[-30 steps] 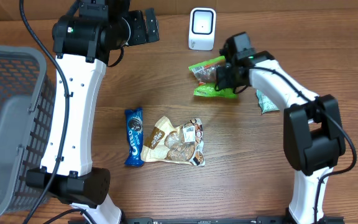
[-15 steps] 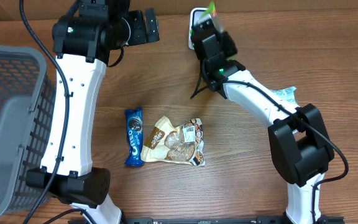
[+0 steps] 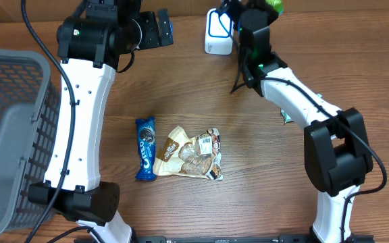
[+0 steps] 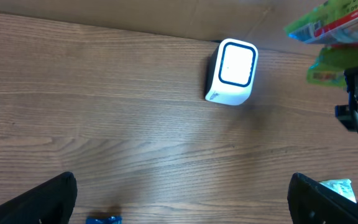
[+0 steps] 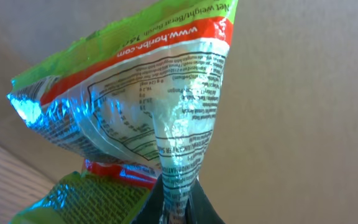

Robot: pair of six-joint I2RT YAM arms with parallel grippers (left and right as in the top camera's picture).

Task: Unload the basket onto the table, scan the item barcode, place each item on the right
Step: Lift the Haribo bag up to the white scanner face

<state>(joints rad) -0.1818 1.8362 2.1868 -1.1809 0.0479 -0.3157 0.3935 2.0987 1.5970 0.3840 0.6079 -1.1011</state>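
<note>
I see my right gripper (image 5: 176,202) clenched on the green snack bag (image 5: 148,118), held up near the white scanner (image 3: 219,32), while my left gripper (image 4: 182,199) hangs released above the table (image 4: 104,137)

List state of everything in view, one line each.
green snack bag: off the table, pinched at its seam, up by the scanner
right end effector: shut on green snack bag
left end effector: open, holding nothing
scanner: standing on table
Oreo pack: flat on table
tan cookie bag: flat on table, beside Oreo pack
pale packet: on table, partly hidden
basket: at left, partly out of frame
</note>
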